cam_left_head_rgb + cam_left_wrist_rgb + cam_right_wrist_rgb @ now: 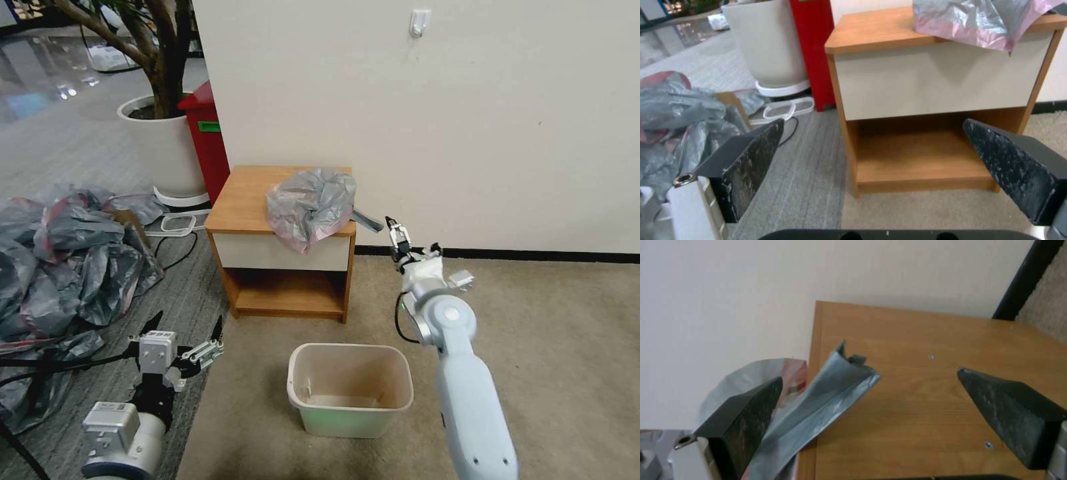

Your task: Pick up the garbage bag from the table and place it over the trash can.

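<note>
Garbage bag (pixel 311 205) crumpled on table (pixel 250 200) front-right corner, light, limp, slippery; right gripper (pixel 869 413) jaws apart beside its grey tail, best grab there; left gripper (pixel 185 331) spread, idle low.

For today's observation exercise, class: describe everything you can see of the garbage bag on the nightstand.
The garbage bag is thin, wrinkly, translucent grey plastic with a pink-red rim. It lies crumpled in a loose mound on the right front part of the table, its pink edge drooping over the white drawer front. A grey flap sticks out past the table's right side toward the right pincer, which is open and not gripping it.
</note>
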Tool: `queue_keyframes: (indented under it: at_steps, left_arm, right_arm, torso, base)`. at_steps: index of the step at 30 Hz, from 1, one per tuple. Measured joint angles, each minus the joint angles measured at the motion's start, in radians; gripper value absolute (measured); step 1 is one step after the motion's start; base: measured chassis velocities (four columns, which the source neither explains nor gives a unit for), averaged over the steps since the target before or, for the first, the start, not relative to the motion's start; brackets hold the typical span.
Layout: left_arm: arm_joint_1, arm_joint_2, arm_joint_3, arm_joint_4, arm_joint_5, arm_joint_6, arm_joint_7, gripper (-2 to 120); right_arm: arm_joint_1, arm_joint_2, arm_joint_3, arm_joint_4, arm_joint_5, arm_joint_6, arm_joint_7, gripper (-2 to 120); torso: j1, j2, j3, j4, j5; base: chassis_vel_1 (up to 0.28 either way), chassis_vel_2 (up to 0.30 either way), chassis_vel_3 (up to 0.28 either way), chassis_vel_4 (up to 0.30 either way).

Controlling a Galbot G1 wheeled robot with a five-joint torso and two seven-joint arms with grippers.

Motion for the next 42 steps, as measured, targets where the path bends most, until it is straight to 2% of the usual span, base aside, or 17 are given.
queue_keyframes:
  at_steps: [6, 7, 9, 12, 13, 16, 18, 19, 22, 24, 26, 28, 30, 37, 42]
  left_arm:
    - [0.005, -0.012, 0.001, 0.0, 0.001, 0.001, 0.001, 100]
    - [0.006, -0.014, 0.001, 0.0, 0.002, 0.001, 0.001, 100]
    - [0.008, -0.015, 0.001, 0.0, 0.002, 0.002, 0.001, 100]
    - [0.011, -0.017, -0.001, 0.0, 0.004, 0.003, 0.001, 100]
    - [0.011, -0.017, -0.001, 0.0, 0.004, 0.003, 0.001, 100]
    - [0.008, -0.017, -0.001, 0.0, 0.004, 0.003, 0.001, 100]
    - [0.008, -0.017, -0.001, 0.0, 0.004, 0.003, 0.001, 100]
    - [0.006, -0.016, -0.001, 0.0, 0.004, 0.003, 0.002, 100]
    - [0.004, -0.015, 0.0, 0.0, 0.004, 0.003, 0.002, 100]
    - [-0.001, -0.012, 0.0, 0.0, 0.004, 0.003, 0.002, 100]
    - [-0.006, -0.01, 0.001, 0.0, 0.004, 0.003, 0.002, 100]
    - [-0.007, -0.009, 0.001, 0.0, 0.004, 0.003, 0.002, 100]
    - [-0.015, -0.003, 0.002, 0.0, 0.004, 0.002, 0.002, 100]
    - [-0.028, 0.003, 0.002, 0.0, 0.004, -0.002, 0.002, 100]
    - [-0.035, 0.004, 0.003, 0.0, 0.004, -0.006, 0.002, 100]
  right_arm:
    - [0.043, 0.005, -0.001, -0.059, 0.009, 0.002, -0.002, 91]
    - [0.05, 0.005, -0.002, -0.066, 0.013, 0.002, -0.002, 84]
    - [0.06, 0.005, -0.002, -0.074, 0.019, 0.003, -0.004, 80]
    - [0.085, 0.004, -0.001, -0.092, 0.038, 0.003, -0.006, 64]
    - [0.085, 0.004, -0.001, -0.092, 0.038, 0.003, -0.006, 64]
    - [0.092, 0.004, -0.001, -0.094, 0.059, 0.003, -0.006, 50]
    - [0.092, 0.004, -0.001, -0.094, 0.059, 0.003, -0.006, 50]
    - [0.092, 0.004, -0.001, -0.092, 0.064, 0.003, -0.006, 40]
    - [0.092, 0.004, 0.0, -0.087, 0.073, 0.002, -0.005, 35]
    - [0.09, 0.003, 0.0, -0.075, 0.09, -0.002, 0.001, 22]
    - [0.089, 0.003, -0.001, -0.067, 0.097, -0.006, 0.007, 14]
    - [0.088, 0.003, -0.001, -0.066, 0.098, -0.007, 0.008, 12]
    - [0.087, 0.003, -0.001, -0.058, 0.1, -0.011, 0.015, 0]
    - [0.079, 0.003, -0.004, -0.026, 0.104, -0.012, 0.036, 0]
    - [0.051, 0.003, -0.013, 0.044, 0.114, -0.013, 0.067, 0]
  torso:
    - [0.0, 0.0, 0.0, -0.0001, 0.0]
    - [0.0, 0.0, 0.0, -0.0001, -0.0001]
    - [0.0, 0.0, 0.0, 0.0, -0.0001]
    - [0.0, 0.0, 0.0, 0.0, 0.0]
    - [0.0, 0.0, 0.0, 0.0, 0.0]
    - [0.0, 0.0, 0.0, -0.0001, -0.0001]
    - [0.0, 0.0, 0.0, -0.0001, 0.0]
    - [0.0, 0.0, 0.0, -0.0001, 0.0]
    - [0.0, 0.0, 0.0, 0.0, 0.0]
    - [0.0, 0.0, 0.0, -0.0001, 0.0]
    - [0.0, 0.0, 0.0, -0.0001, 0.0]
    - [0.0, 0.0, 0.0, -0.0001, 0.0]
    - [0.0, 0.0, 0.0, -0.0001, 0.0]
    - [0.0, 0.0, 0.0, 0.0, 0.0]
    - [0.0, 0.0, 0.0, -0.0001, 0.0]
  base:
    - [0.0, 0.0, 0.0, 0.0]
    - [0.0, 0.0, 0.0, 0.0]
    - [0.0, 0.0, 0.0, 0.0]
    - [0.0, 0.0, 0.0, 0.0]
    - [0.0, 0.0, 0.0, 0.0]
    - [0.0, 0.0, 0.0, 0.0]
    - [0.0, 0.0, 0.0, 0.0]
    - [0.0, 0.0, 0.0, 0.0]
    - [0.0, 0.0, 0.0, 0.0]
    - [0.0, 0.0, 0.0, 0.0]
    - [0.0, 0.0, 0.0, 0.0]
    - [0.0, 0.0, 0.0, 0.0]
    - [0.0, 0.0, 0.0, 0.0]
    - [0.0, 0.0, 0.0, 0.0]
    - [0.0, 0.0, 0.0, 0.0]
